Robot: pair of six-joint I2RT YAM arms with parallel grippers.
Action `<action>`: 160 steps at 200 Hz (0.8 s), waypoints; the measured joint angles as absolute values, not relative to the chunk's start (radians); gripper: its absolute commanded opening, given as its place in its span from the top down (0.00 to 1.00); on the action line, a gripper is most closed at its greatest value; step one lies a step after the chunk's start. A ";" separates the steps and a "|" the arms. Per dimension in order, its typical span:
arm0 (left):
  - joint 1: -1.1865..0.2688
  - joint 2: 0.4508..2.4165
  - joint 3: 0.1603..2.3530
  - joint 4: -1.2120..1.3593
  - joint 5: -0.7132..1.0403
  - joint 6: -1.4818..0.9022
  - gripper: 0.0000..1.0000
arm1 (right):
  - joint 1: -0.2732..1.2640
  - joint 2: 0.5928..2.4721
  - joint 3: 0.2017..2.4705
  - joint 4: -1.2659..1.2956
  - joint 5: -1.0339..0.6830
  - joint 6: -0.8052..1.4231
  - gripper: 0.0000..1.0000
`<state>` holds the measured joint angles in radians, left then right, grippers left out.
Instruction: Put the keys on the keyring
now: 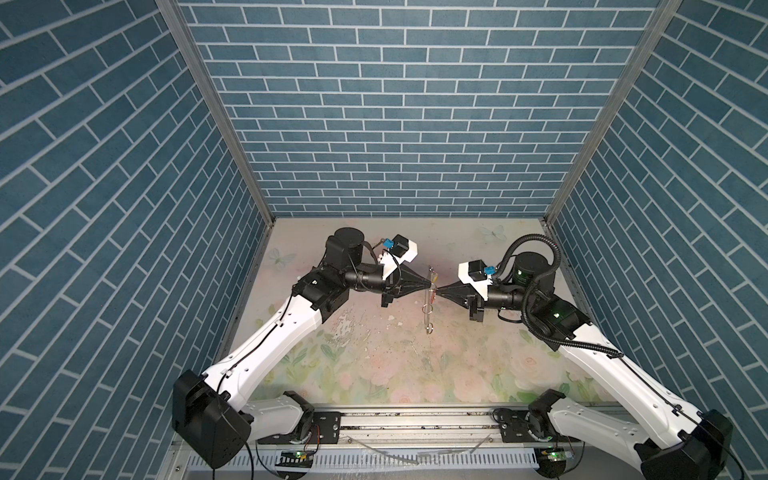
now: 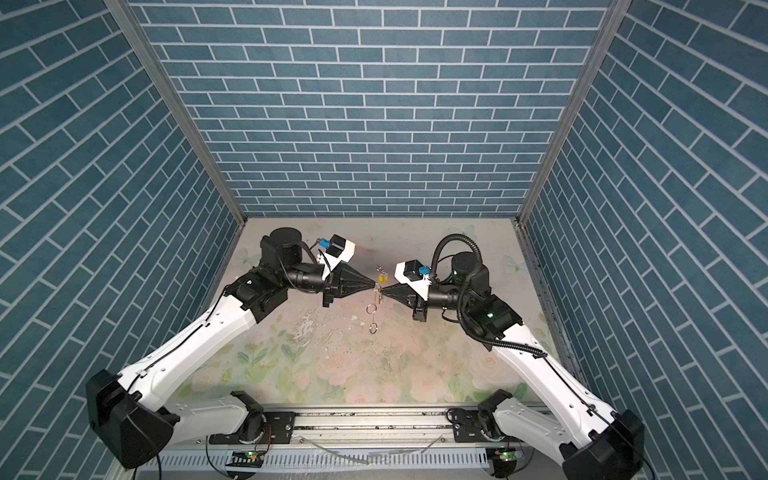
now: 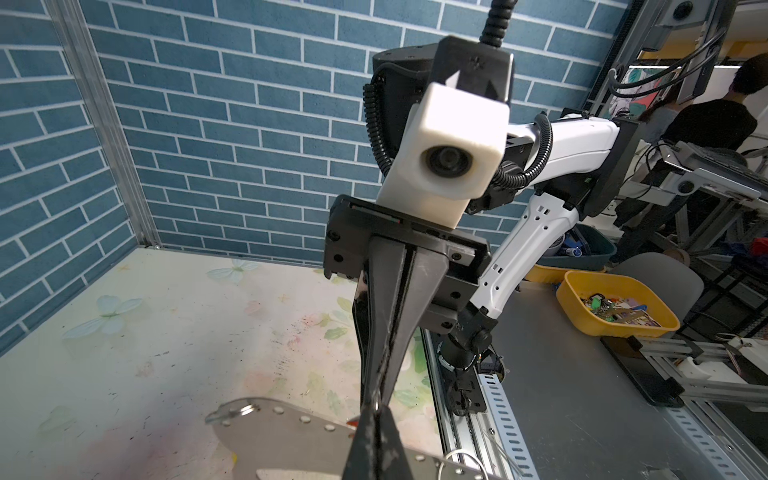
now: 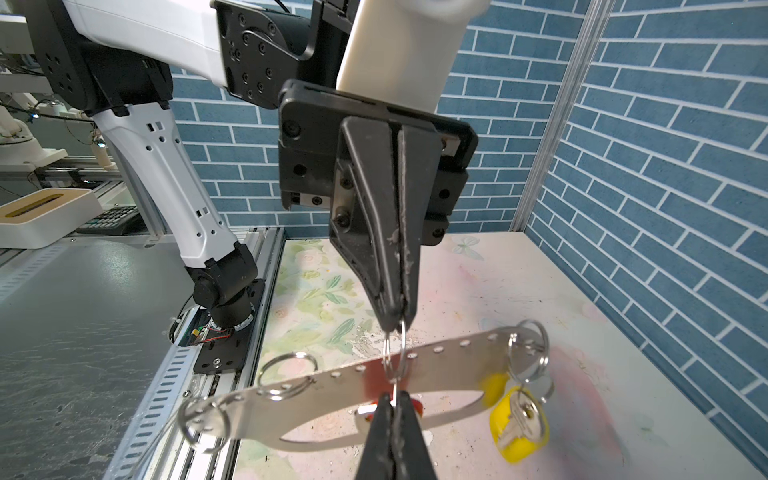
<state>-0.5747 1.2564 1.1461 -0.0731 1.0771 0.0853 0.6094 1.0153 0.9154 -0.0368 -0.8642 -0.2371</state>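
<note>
Left tool [image 4: 394, 322] and right tool [image 4: 392, 401], meeting from 9 and 3 o'clock, clench one small silver split ring [image 4: 386, 353] of the flat silver oval keyring [image 4: 457, 365], suspending it mid-air, probably to thread the red-tagged key [image 4: 417, 408].

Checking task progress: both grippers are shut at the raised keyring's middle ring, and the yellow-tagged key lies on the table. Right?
No. The yellow-tagged key is not on the table: it hangs from an end ring of the keyring, as the right wrist view shows. The left gripper and right gripper are indeed shut at the middle ring.
</note>
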 measured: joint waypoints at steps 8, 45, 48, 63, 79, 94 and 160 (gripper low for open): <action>-0.575 1.256 1.143 -0.066 1.077 0.080 1.00 | 0.609 1.016 0.915 -0.037 -0.865 -0.237 1.00; -0.575 1.256 1.132 -0.036 1.077 0.059 1.00 | 0.609 1.016 0.915 -0.038 -0.865 -0.241 1.00; -0.575 1.256 1.132 -0.035 1.077 0.059 1.00 | 0.609 1.016 0.915 -0.038 -0.865 -0.241 1.00; -0.575 1.256 1.128 -0.023 1.076 0.054 1.00 | 0.609 1.016 0.915 -0.037 -0.865 -0.242 1.00; -0.575 1.256 1.118 -0.004 1.075 0.043 1.00 | 0.609 1.016 0.915 -0.038 -0.860 -0.241 1.00; -0.575 1.256 1.111 0.019 1.073 0.031 1.00 | 0.609 1.016 0.915 -0.036 -0.852 -0.241 1.00; -0.571 1.204 0.973 0.237 1.002 -0.062 1.00 | 0.609 0.985 0.916 -0.056 -0.741 -0.197 0.68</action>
<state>-0.5713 1.2041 0.9726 0.2375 1.0019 -0.0616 0.6094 0.9852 0.9165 -0.0563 -0.7414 -0.1974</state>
